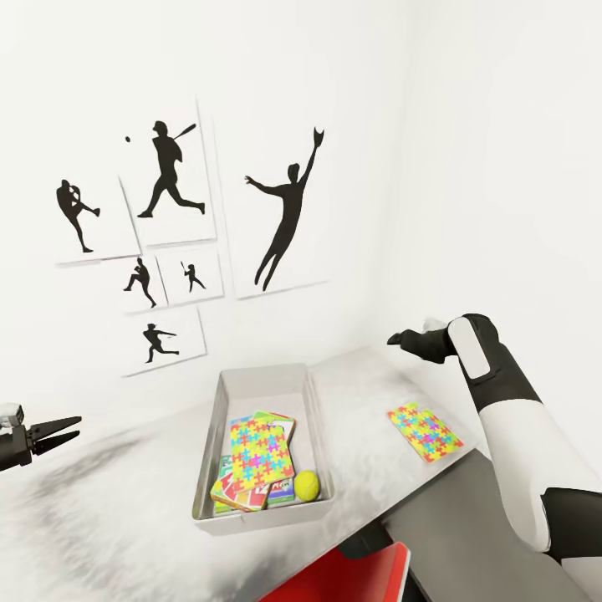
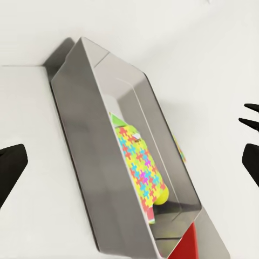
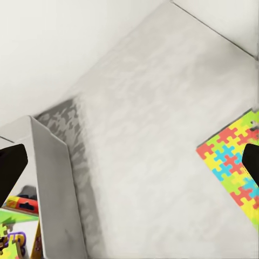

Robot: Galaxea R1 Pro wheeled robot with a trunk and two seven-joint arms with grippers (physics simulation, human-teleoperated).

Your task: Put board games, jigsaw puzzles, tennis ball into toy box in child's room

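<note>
The light grey toy box [image 1: 263,378] stands on the speckled table [image 1: 125,510] against the wall. Inside it a jigsaw puzzle [image 1: 261,451] lies slanted on top of stacked board games [image 1: 244,497], with the yellow tennis ball [image 1: 306,484] in the near right corner. A second jigsaw puzzle [image 1: 424,431] lies flat on the table to the right of the box. My right gripper [image 1: 400,339] hovers open above the table, beyond that puzzle [image 3: 233,162]. My left gripper [image 1: 60,432] is open, off to the left of the box [image 2: 81,145].
Black silhouette pictures [image 1: 171,180] hang on the white wall behind the table. A red object [image 1: 351,577] sits below the table's near edge. A dark grey surface [image 1: 477,527] lies lower at the right, under my right arm.
</note>
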